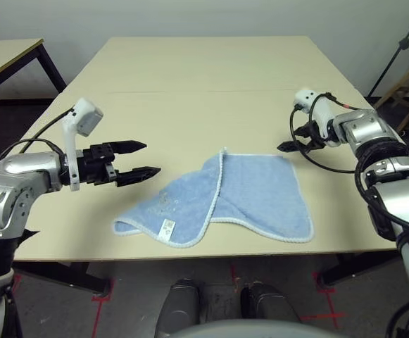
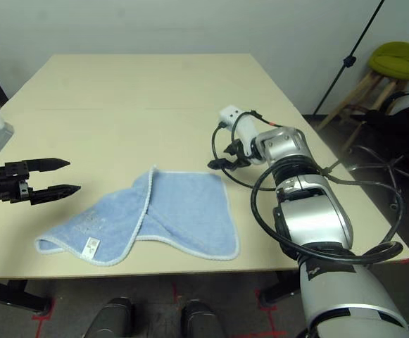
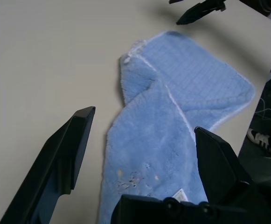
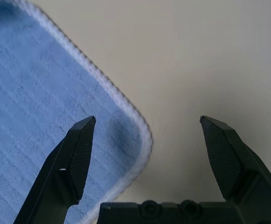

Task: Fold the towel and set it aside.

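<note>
The towel point(image 1: 225, 201) lies on the table point(image 1: 190, 77) between the two grippers, partly folded: one flap is turned over the rest, its white stitched edge running diagonally across the cloth. The small white label point(image 1: 167, 227) sits on the flap's near edge, and a faint mark beside it is too blurred to make out.

The left gripper point(image 1: 142, 159) hovers off the towel's left side, just beyond the folded flap, with its two black fingers spread wide and nothing between them. In its wrist view the flap lies ahead of the open fingers point(image 3: 63, 158), with the far corner of the towel beyond it.

The right gripper point(image 1: 288, 144) hangs close over the towel's far right corner. Its fingers point(image 4: 77, 158) are also wide apart and hold nothing. In its wrist view the rounded corner with its white edging lies between them, one finger over the blue cloth and the other over bare table. It appears not to touch the cloth, though the gap is hard to judge.
</note>
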Available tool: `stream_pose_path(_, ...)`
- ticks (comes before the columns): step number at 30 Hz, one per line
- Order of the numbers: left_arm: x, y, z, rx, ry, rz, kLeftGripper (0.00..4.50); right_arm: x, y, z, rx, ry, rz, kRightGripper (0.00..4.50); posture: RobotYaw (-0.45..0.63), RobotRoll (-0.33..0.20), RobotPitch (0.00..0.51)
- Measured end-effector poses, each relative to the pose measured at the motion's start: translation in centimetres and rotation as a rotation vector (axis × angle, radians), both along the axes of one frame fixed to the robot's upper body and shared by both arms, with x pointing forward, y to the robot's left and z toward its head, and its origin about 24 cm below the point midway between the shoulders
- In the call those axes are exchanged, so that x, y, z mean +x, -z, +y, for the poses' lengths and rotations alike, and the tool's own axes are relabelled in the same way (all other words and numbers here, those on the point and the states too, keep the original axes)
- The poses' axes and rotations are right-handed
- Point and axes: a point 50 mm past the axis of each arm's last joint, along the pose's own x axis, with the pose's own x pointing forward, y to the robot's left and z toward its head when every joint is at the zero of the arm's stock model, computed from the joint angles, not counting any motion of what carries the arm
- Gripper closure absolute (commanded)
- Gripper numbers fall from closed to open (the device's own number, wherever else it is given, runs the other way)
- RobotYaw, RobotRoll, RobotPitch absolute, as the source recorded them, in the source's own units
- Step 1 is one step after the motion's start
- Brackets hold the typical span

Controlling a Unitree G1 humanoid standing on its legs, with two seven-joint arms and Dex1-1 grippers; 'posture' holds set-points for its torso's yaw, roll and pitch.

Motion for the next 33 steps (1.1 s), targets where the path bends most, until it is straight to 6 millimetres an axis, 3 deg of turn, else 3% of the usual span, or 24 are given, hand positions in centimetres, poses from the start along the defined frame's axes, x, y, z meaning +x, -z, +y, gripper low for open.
stream_pose_path(14,-0.4,1.9,-2.1,-0.017,0.058,0.067,0.01,-0.4,2.8,1.4,-0.035,-0.005,0.077,0.0,0.22,0.0,0.051)
stream_pose_path(18,-0.5,2.2,-2.8,-0.017,0.071,0.071,0.0,-0.5,3.5,1.4,-0.047,0.015,0.08,0.9,0.22,0.0,0.056)
stream_pose_path(28,-0.1,1.4,-3.7,-0.007,0.066,0.05,0.0,-0.3,3.5,1.7,-0.03,0.039,0.057,4.48,0.22,0.0,0.075)
stream_pose_path(31,0.0,1.5,-3.7,-0.012,0.052,0.05,0.0,-0.1,3.0,1.4,-0.018,0.035,0.025,4.48,0.21,0.0,0.081)
stream_pose_path(33,0.1,1.5,-3.8,-0.022,0.033,0.044,0.0,0.4,1.2,1.1,-0.003,0.019,-0.046,4.48,0.21,0.0,0.084)
